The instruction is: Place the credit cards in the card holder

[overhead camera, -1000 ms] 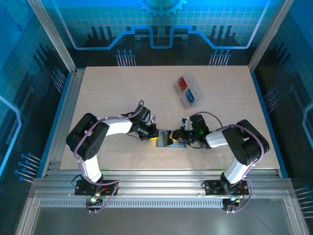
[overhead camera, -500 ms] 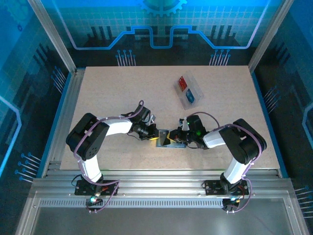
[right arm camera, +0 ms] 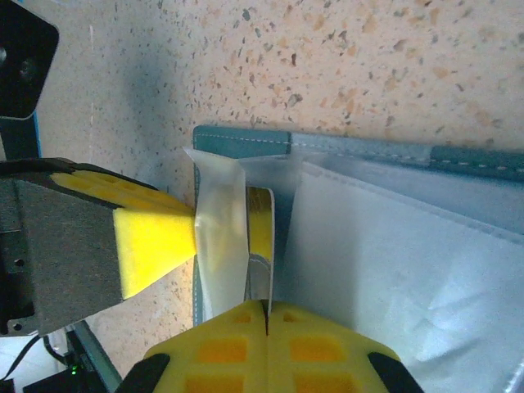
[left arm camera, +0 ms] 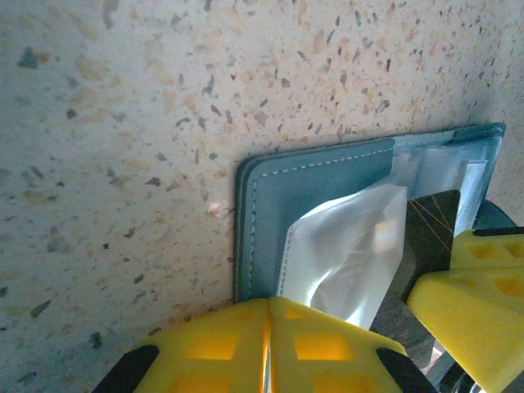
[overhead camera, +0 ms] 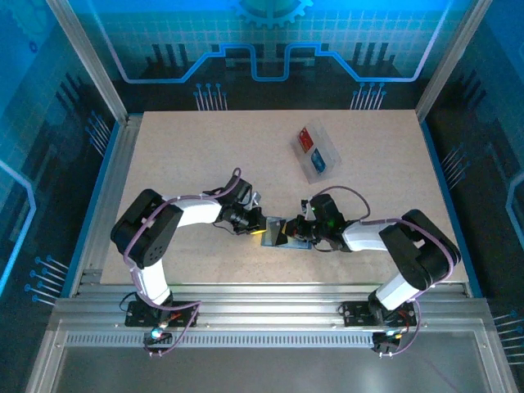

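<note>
**Left end effector closed on the open wallet, right one on a dark card, cards in the tray**

At the left we see the left end effector low over the bench. Its yellow fingers are nearly closed, with a slight gap, clamped on one edge of the wallet.

The wallet lies open and flat between the two arms. Its teal cover with white stitching rests on the bench, and its clear sleeves bulge up from the inside.

Just to its right, the right end effector meets it from the opposite side, fingers fully closed. A dark card runs into the seam between them. The two end effectors sit very close together.

Farther right and toward the back, well apart from the wallet, sits a clear tray. The red card and the blue card lie side by side inside it.
</note>
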